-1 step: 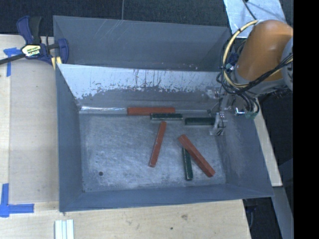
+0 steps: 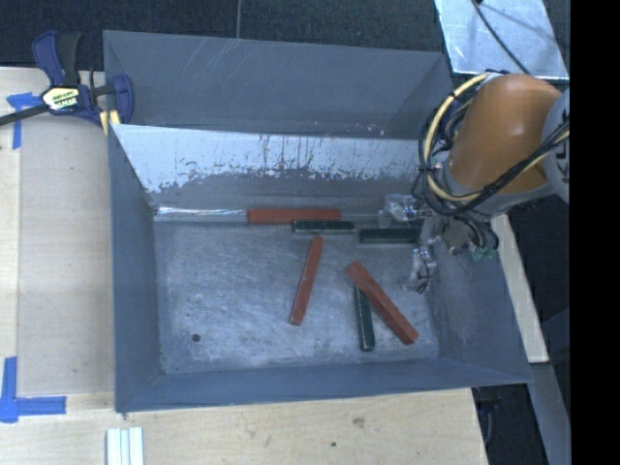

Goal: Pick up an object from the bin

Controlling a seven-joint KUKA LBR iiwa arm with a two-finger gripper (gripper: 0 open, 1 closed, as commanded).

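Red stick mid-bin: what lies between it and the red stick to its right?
The camera view shows a dark green stick between the middle red stick and the right-hand red stick.

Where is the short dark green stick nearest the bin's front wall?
In the camera view, the dark green stick lies on the floor right of centre, touching the rightmost red stick, below-left of the gripper.

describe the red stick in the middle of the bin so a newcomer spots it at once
Start at the grey bin and find the middle of its floor. The red stick there runs front to back with a slight tilt. A second red stick lies flat along the back wall; a third red stick slants beside a dark stick near the claw.
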